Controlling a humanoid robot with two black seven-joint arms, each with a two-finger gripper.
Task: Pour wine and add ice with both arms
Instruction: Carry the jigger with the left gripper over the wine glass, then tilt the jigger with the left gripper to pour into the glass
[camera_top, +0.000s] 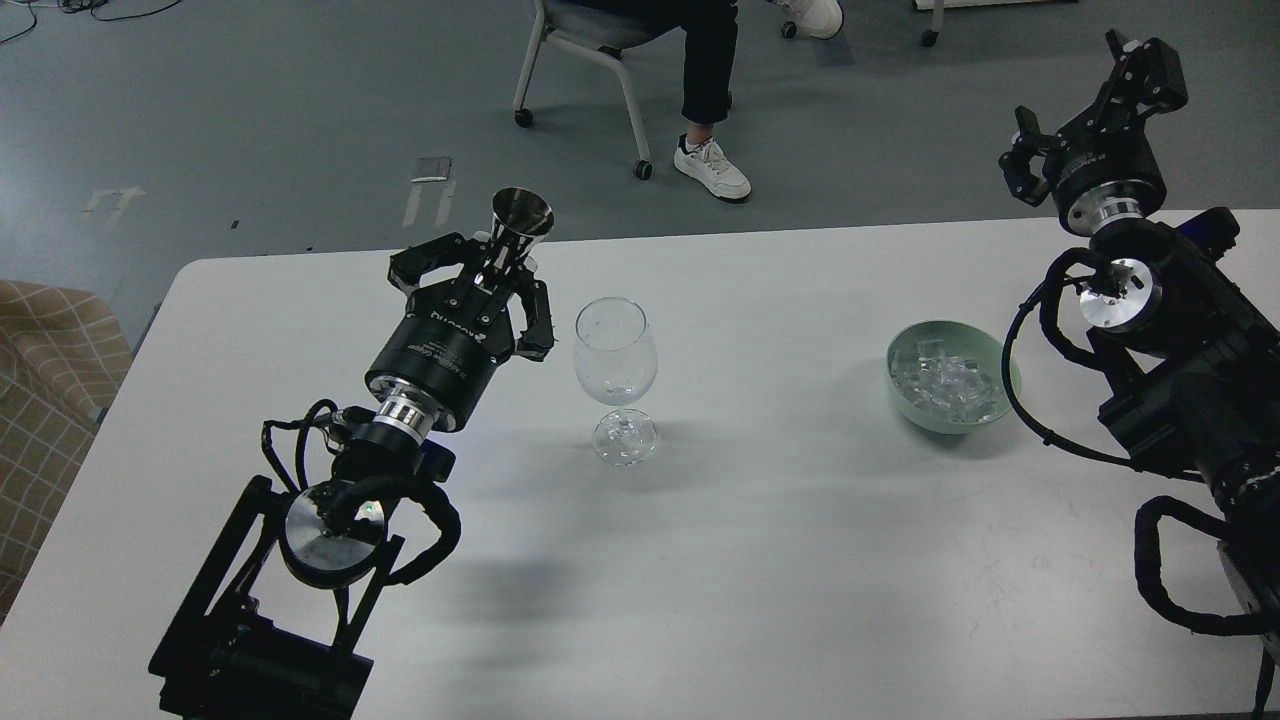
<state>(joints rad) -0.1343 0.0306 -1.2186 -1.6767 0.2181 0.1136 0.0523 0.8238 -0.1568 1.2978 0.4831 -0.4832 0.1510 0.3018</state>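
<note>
My left gripper (498, 268) is shut on the stem of a small metal measuring cup (521, 215) and holds it tilted to the right, just left of a clear wine glass (616, 350) standing mid-table. The cup's mouth is higher than the glass rim and not over it. I cannot make out the wine in the cup or the glass. A pale green bowl (1006, 362) at the right holds many clear ice cubes (945, 385). My right gripper (1088, 105) is open and empty, raised beyond the table's far edge, behind and right of the bowl.
The white table (780, 560) has its far edge just behind the cup. A seated person's legs (708, 90) and a wheeled chair (580, 60) are beyond it. A checked fabric seat (50, 370) is at the left edge.
</note>
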